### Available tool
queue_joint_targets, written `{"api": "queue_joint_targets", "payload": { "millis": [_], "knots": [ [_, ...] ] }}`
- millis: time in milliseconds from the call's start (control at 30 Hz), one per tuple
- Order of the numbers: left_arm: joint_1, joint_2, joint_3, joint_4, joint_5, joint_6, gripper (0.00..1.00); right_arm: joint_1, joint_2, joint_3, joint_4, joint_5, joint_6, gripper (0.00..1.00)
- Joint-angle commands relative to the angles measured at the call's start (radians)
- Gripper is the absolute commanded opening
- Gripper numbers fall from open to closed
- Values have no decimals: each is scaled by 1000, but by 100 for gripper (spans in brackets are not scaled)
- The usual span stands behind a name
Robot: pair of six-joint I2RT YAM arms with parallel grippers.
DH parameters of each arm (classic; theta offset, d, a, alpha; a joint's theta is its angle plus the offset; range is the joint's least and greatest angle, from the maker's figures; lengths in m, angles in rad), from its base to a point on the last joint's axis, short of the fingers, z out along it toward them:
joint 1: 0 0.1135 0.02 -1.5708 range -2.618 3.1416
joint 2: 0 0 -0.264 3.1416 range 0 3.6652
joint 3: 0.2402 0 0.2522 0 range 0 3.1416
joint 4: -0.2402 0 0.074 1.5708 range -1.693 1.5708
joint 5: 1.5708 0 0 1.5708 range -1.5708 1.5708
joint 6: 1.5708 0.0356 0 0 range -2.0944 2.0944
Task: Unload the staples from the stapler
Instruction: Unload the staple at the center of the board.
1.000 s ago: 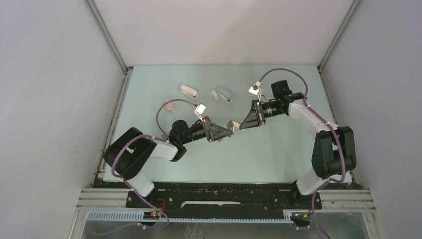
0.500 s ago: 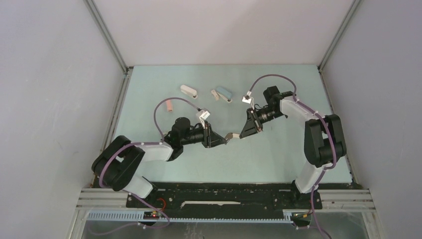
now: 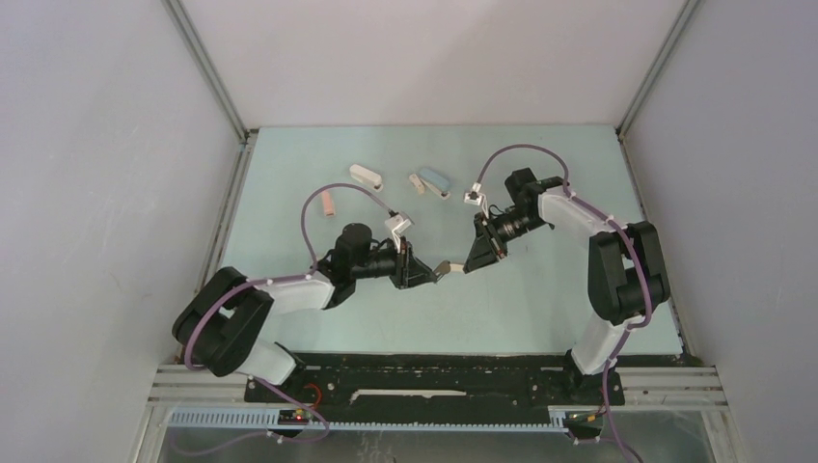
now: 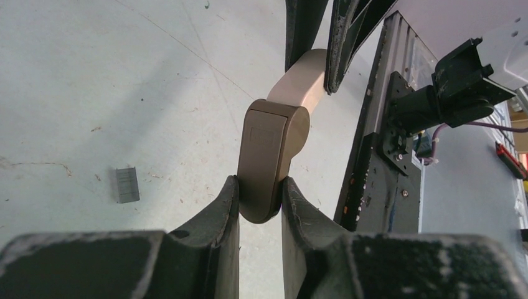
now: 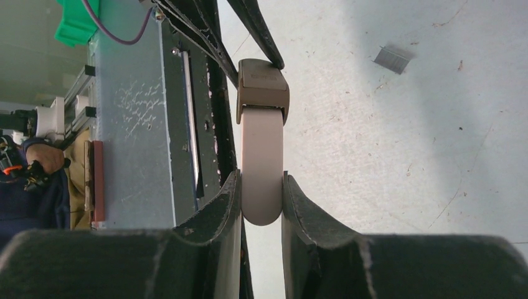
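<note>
- Staples [image 4: 127,184]: one short grey strip lies loose on the table [image 4: 93,75], off to the side of the stapler and well apart from both grippers.
- The stapler [image 4: 274,156] is a two-tone beige one, spanning the gap between the arms at mid-table.
- The left gripper [image 4: 260,194] is clamped on its darker tan end.
- The right gripper [image 5: 261,194] is clamped on its pale rounded end.
- Other small staplers [image 3: 365,176] lie toward the far edge, untouched.
- Step, as judged: two-handed handling of the stapler with one strip already out. The magazine is hidden, so I cannot tell whether it is empty.
- The next move calls for a steady hold at one end while the other end tilts or tips, to show or shake out any remainder.
</note>
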Motion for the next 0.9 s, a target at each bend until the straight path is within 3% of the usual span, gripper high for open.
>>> {"api": "queue_joint_targets", "payload": {
  "millis": [0, 333, 867],
  "knots": [
    [30, -58, -8, -115, -2, 50, 0, -19, -23, 30, -65, 97, -126, 0],
    [-8, -128, -26, -170, -55, 165, 0, -3, -59, 24, -124, 91, -245, 0],
    [-37, -146, 8, -271, -142, 267, 0, 56, -147, -30, -35, 241, -241, 0]
  ]
}}
